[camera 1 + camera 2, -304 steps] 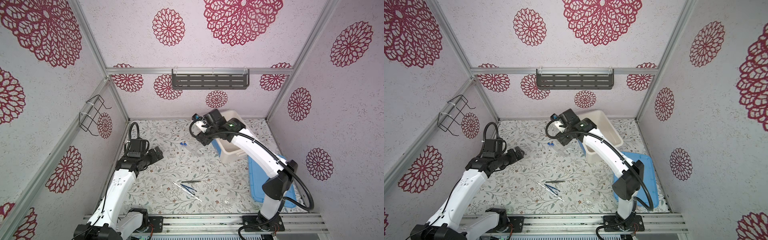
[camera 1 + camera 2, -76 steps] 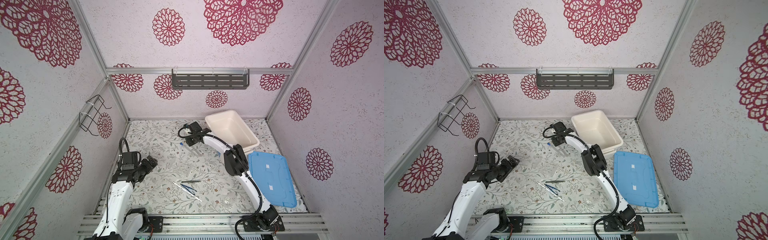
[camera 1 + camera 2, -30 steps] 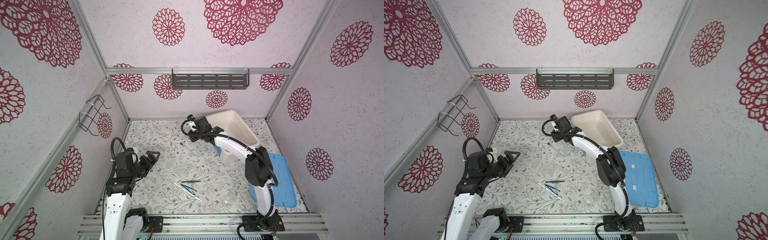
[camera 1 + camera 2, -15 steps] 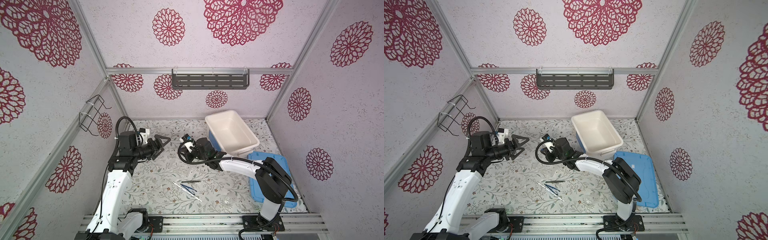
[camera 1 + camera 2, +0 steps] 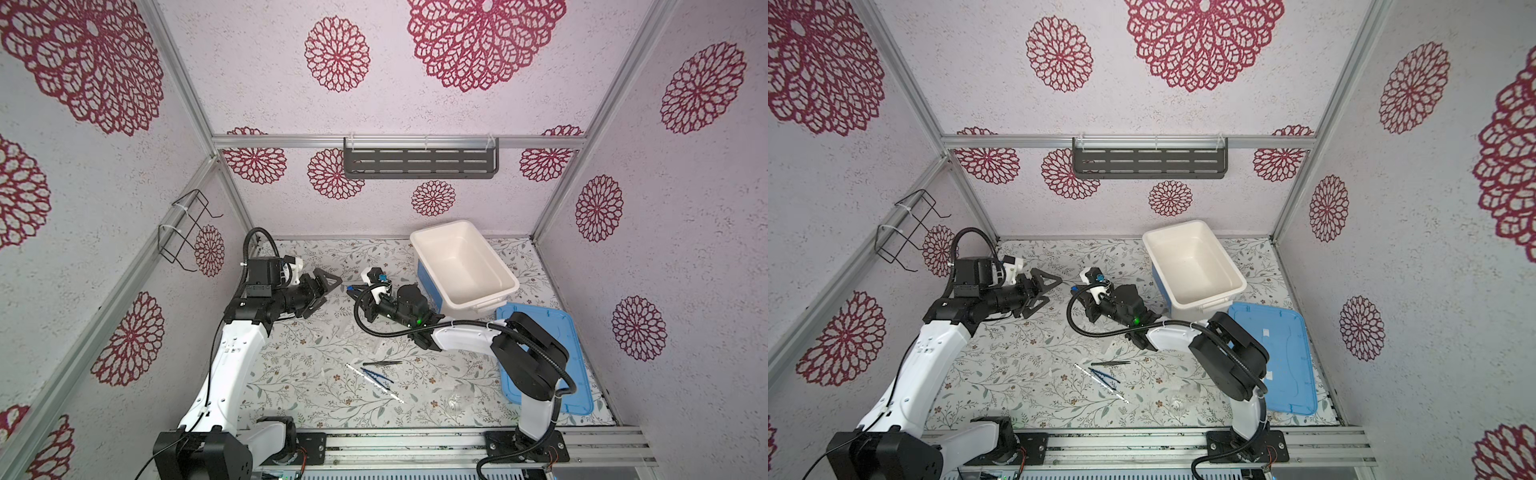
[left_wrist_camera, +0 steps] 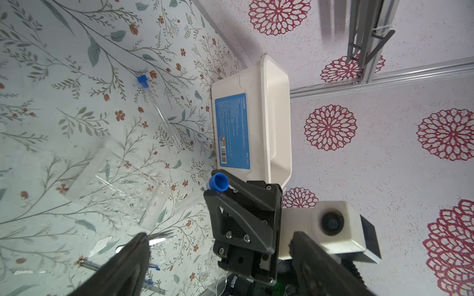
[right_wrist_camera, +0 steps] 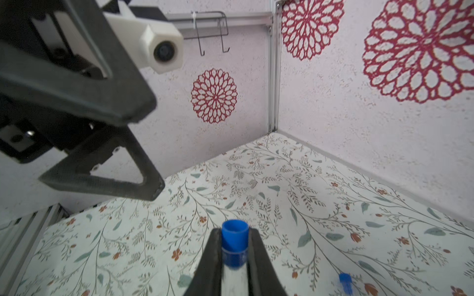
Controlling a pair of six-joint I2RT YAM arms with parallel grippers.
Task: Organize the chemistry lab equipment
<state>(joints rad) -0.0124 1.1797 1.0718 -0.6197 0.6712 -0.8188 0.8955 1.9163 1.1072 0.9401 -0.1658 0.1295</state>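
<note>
Looking across the bench, I see the right gripper (image 7: 234, 233) pinched narrow on a clear tube (image 7: 234, 256), held up off the flowered mat (image 7: 295, 205) with its blue cap poking up at the fingertips. The left gripper (image 5: 328, 291) hangs just beside it with its jaws spread wide and nothing in them.

What matters is how those two line up. The tube's long axis runs up and down across the right gripper's reach, cap end up, and the left jaws face it almost head-on. I'd say this is a handover. The clear body hangs free below the fingers, so the left jaws would have to close across the tube, not along it.

A second capped tube (image 6: 159, 110) lies flat on the mat near the white tub (image 6: 275, 77). The see-through rack (image 6: 120, 189) sits on the mat nearby, and I can make out no tubes in it.
</note>
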